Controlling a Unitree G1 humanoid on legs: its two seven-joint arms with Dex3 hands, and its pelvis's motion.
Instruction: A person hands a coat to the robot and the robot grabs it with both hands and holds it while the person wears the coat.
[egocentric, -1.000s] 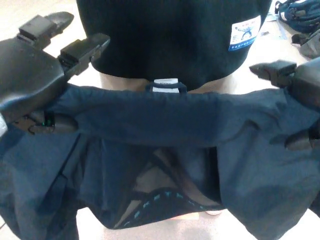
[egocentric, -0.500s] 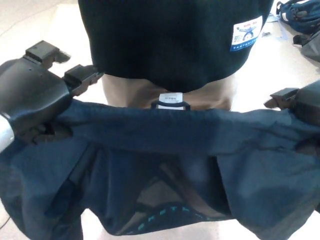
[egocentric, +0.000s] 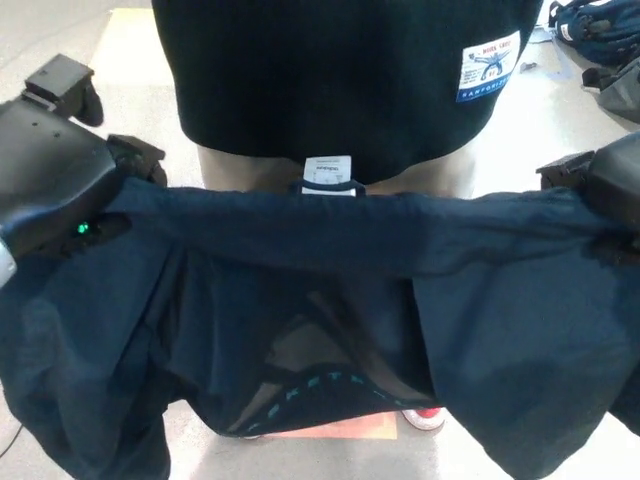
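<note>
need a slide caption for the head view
Left hand and right hand hold a navy coat open by its collar behind a person in a black top.

Thin matt navy cloth coat (egocentric: 330, 260), smooth matt black plastic left hand (egocentric: 60, 160), glossy pale floor (egocentric: 560, 120)

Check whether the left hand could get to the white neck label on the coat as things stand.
Probably not: the left hand is shut on the coat at its left shoulder, and the white label sits mid-collar, well away.
</note>
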